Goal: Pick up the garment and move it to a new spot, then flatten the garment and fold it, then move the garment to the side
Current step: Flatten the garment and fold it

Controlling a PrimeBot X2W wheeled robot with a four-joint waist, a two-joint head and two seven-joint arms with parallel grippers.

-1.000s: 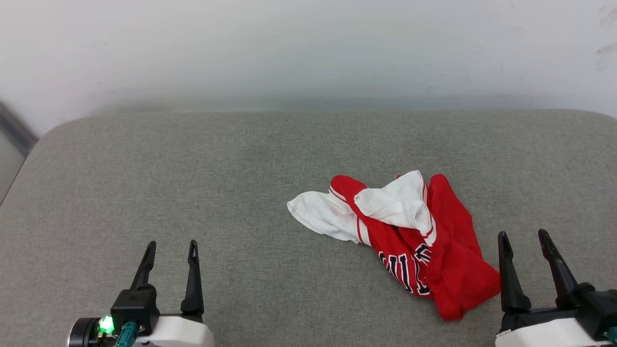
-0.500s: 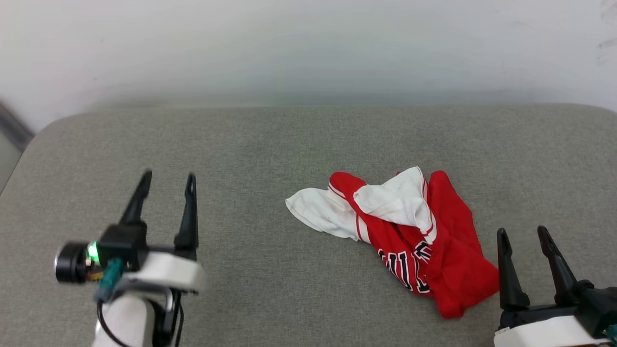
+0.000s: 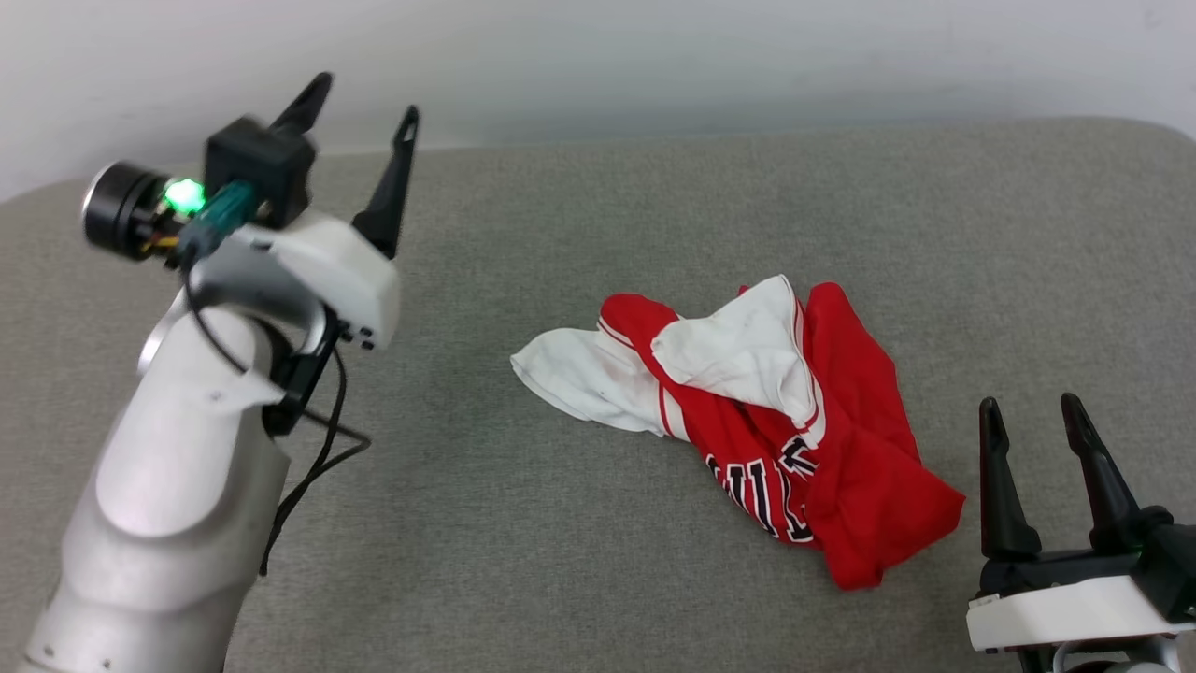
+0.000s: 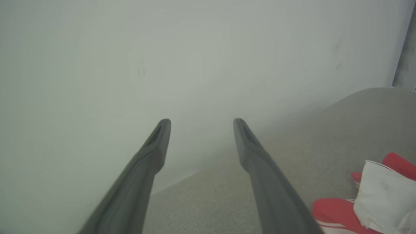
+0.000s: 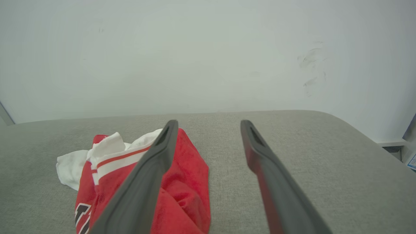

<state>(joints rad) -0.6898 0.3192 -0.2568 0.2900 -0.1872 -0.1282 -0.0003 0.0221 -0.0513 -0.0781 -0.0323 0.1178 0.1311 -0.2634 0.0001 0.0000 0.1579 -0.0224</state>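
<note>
Garment (image 3: pixel 841 467): black white-outlined letters on red cloth, folded over, word unreadable.

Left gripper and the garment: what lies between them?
In the head view, the stretch between the raised, open left gripper and the crumpled garment is bare grey cushion.

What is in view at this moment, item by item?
garment: one, red with white sleeves and black lettering, crumpled right of centre on the surface
padded surface: one, grey, under the garment
wall: one, white, behind the surface
left forearm: one, pale, lower left
cable: one, black, hanging by the left forearm
left tool: one, dark, open and empty, upper left
right tool: one, dark, open and empty, lower right, apart from the garment
</note>
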